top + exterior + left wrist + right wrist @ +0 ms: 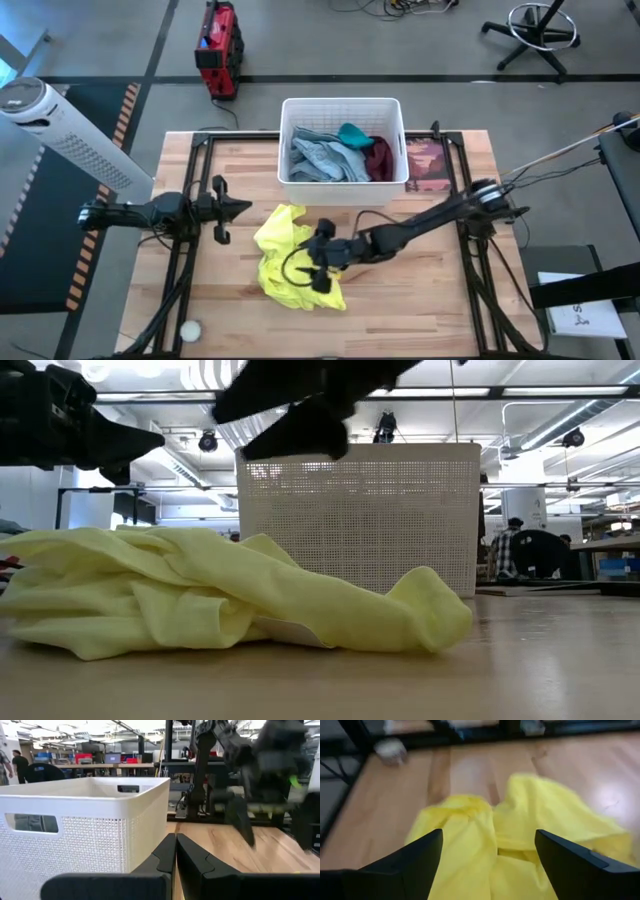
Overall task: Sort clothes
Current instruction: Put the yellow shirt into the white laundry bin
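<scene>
A neon yellow garment point(285, 258) lies crumpled on the wooden table in front of the white basket point(343, 108). It also shows in the low view point(230, 600) and the right wrist view point(510, 830). The basket holds a light denim piece point(318, 158), a teal piece point(354, 134) and a maroon piece point(380, 158). My right gripper point(487, 855) hovers open above the yellow garment point(320, 265), its fingers clear of the cloth. My left gripper point(248, 207) is shut and empty, left of the basket's near corner; it also shows in its own wrist view point(175, 840).
A flat pink-brown camouflage piece point(426, 165) lies right of the basket. A small white ball point(190, 329) sits near the table's near left corner. Black frame rails point(195, 250) run along the table's left and right sides.
</scene>
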Robot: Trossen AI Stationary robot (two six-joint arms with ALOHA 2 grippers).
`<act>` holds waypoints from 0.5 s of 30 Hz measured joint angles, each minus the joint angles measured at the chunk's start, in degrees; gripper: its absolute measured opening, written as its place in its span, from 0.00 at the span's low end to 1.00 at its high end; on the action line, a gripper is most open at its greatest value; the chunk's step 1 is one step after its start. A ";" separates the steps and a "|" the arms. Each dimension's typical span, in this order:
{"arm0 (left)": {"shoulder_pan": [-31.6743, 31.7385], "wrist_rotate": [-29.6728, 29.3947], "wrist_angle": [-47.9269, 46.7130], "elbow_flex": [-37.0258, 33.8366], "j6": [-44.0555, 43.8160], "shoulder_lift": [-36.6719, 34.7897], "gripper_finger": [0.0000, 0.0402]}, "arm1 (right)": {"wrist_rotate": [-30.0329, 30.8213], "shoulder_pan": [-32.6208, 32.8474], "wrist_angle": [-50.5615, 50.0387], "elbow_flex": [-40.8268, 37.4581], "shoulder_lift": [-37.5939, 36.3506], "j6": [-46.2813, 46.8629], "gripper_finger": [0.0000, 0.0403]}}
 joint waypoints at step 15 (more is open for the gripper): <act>0.00 0.03 1.01 0.00 -0.20 0.25 0.00 | 0.18 -2.56 -19.30 23.92 23.03 3.94 0.74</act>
